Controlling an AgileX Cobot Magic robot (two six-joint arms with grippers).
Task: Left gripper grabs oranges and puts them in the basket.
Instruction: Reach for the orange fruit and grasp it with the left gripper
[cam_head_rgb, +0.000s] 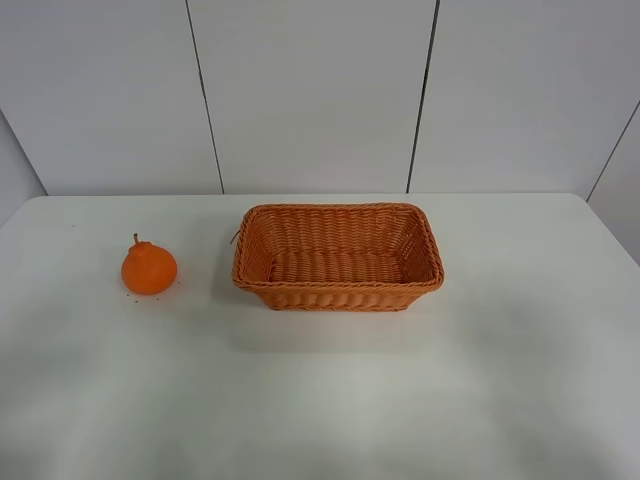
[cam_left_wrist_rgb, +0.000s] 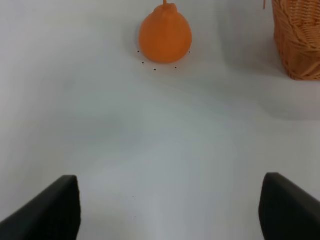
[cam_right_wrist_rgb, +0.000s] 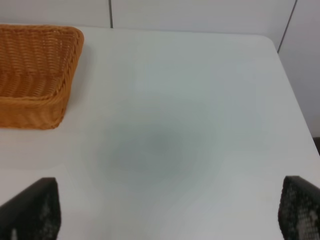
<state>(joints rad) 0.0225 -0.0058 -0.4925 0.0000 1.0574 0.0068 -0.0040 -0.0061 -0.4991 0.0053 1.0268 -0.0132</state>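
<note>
White table (cam_head_rgb: 320, 400) — white panelled wall (cam_head_rgb: 310, 90) behind.

1. The orange (cam_head_rgb: 149, 269) is bright orange.
2. The basket (cam_head_rgb: 338, 297) is orange-brown, in a woven wicker pattern with a braided rim.
3. The bench (cam_head_rgb: 320, 400) is plain white, with tiny black specks (cam_left_wrist_rgb: 155, 69) around the orange.
4. The wall panels (cam_head_rgb: 310, 90) are pale grey-white with dark seams.
5. The left end effector (cam_left_wrist_rgb: 169, 212) and the right end effector (cam_right_wrist_rgb: 167, 215) are black.

Left gripper (cam_left_wrist_rgb: 170, 212): jaws spread wide, two black fingers (cam_left_wrist_rgb: 45, 212) showing only as tips at opposite edges of its wrist frame, holding nothing. Right gripper (cam_right_wrist_rgb: 167, 212): likewise wide apart, black fingers (cam_right_wrist_rgb: 30, 212) with a speckled texture, empty.
</note>
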